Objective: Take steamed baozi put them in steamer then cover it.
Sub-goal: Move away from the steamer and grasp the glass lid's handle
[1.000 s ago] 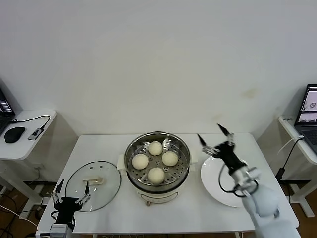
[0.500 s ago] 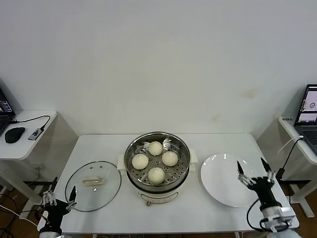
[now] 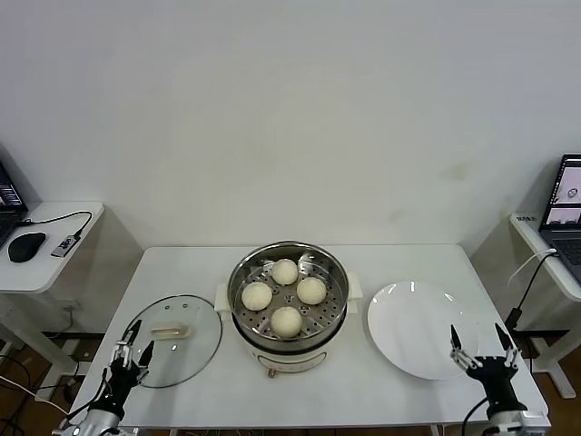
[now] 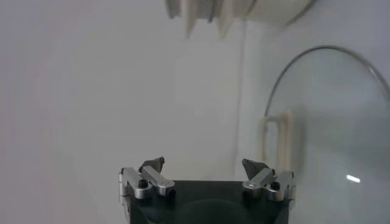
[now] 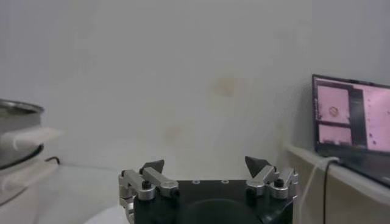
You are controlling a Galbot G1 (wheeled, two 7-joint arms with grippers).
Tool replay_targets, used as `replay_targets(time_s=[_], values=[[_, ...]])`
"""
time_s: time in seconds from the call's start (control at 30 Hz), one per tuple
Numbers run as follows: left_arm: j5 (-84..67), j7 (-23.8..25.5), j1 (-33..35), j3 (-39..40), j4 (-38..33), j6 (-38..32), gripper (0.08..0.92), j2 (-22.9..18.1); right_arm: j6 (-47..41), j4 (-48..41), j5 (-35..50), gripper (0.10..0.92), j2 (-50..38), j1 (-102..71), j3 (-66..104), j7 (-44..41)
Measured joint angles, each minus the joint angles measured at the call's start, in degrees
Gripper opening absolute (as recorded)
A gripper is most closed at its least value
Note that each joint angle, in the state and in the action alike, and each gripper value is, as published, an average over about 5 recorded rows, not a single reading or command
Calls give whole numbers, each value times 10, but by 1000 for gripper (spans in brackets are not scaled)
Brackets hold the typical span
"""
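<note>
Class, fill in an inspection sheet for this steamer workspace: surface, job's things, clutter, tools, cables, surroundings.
Surface: white table, holds everything below.
Job's things: four baozi sit in the uncovered steamer; cover lies flat on the table to the steamer's left.
Clutter: bare white plate to the steamer's right.
Tools: left tool open at the cover's near edge; right tool open by the plate's near right edge; neither holds anything.
Cables: one on the left side desk, beside a mouse; one hanging at the right.
Surroundings: plain wall; laptop at right.
</note>
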Motion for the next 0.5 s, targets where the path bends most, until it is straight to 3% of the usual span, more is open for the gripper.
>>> replay_targets(time_s=[0.5], values=[[19,30,-86,57,70,2,823,23,0,1,-12,823,23,-15,-10,-3]])
